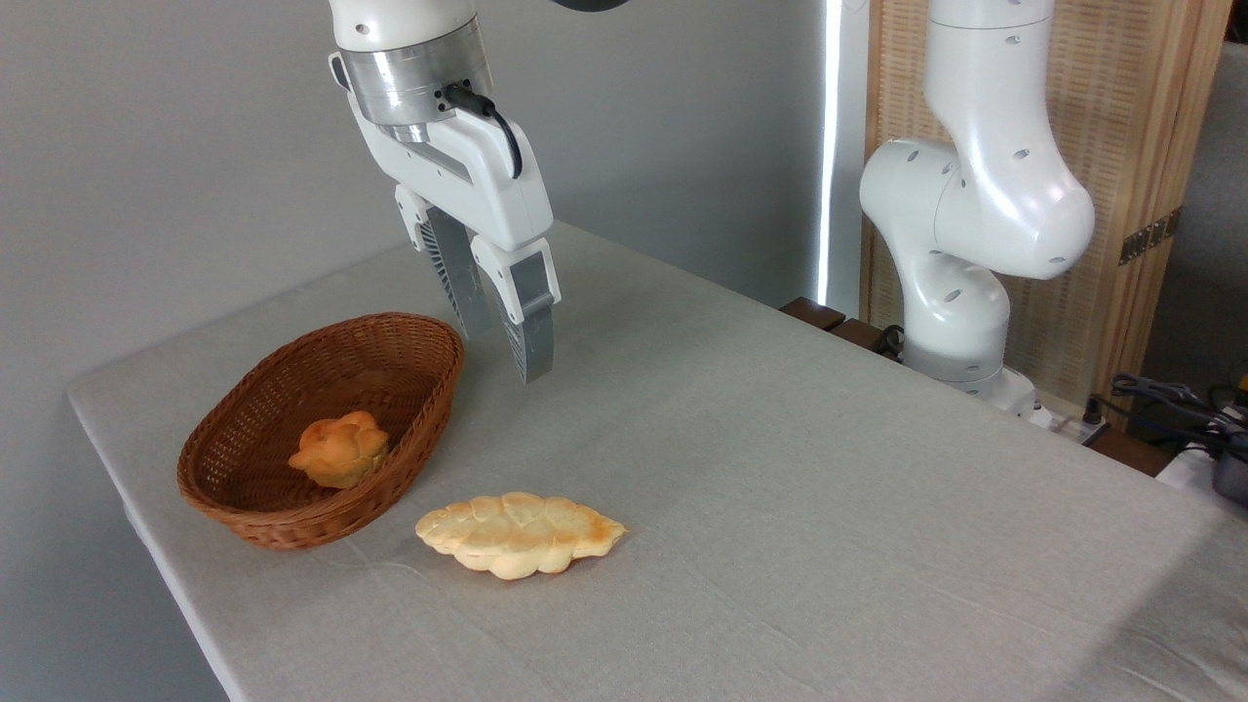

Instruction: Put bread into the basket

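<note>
Your arm point(975, 195) rises at the right and reaches in from the top; its gripper point(502, 341) hangs tilted, fingers point(529, 327) fully parted, holding nothing, above the surface point(780, 487)

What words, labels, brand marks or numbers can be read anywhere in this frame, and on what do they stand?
None. No text, logo or number shows on the gripper, the arm's white casing, the basket, the bread, the small bun or the grey tablecloth. The gear at the far right edge is too small to read.

The arm point(975, 195) gets chopped off by the top edge, and the counter point(780, 487) runs off the bottom and right.
</note>
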